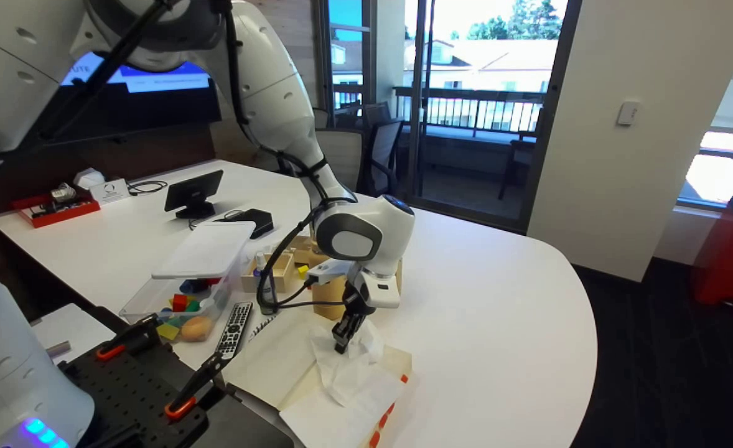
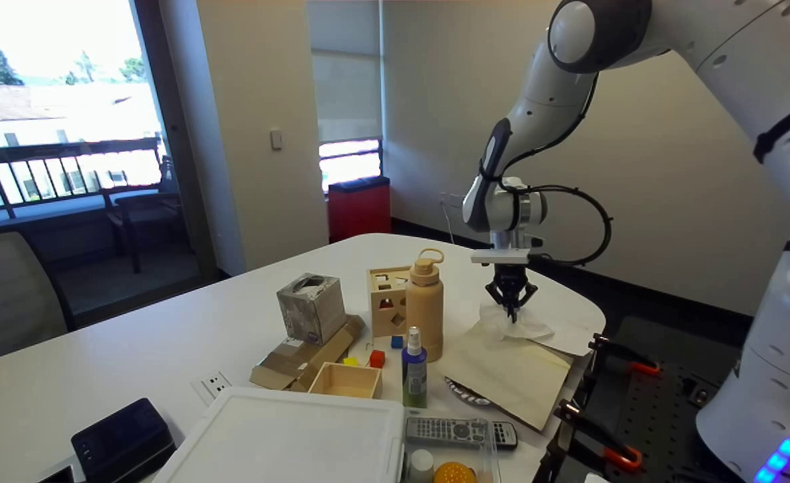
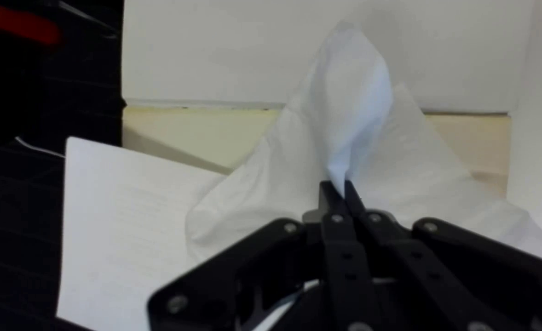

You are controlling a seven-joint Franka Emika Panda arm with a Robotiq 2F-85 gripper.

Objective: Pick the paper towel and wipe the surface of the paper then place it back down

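Wrist view is showing the gripper [image 3: 342, 189] with its jaws standing together, gripping a thin fold of the paper towel [image 3: 351, 87] right at their tips. From that pinch the fold is rising as a narrow ridge and pointing toward the top of the view, its long axis running nearly in line with the jaws. To either side the towel is fanning out: a rounded edge is swelling toward the left, and a long flap is stretching toward the lower right.

It is spreading over the paper [image 3: 197, 50], crossing a yellowish strip, and overlapping a white sheet [image 3: 114, 239] with faint print. How much of the towel's underside is touching the paper, I cannot tell.

In an exterior view [image 1: 345, 373] the towel is bunching up around the jaw tips, while one corner is pointing down across the white sheet, toward the bottom of the view. The paper's reddish-orange edge is showing past that sheet.

Near the paper, a tan bottle [image 2: 425, 315] is standing upright, with a spray bottle [image 2: 414, 376] standing upright near it. A remote control [image 1: 236, 326] is lying on the table [image 1: 497, 323], near the paper.
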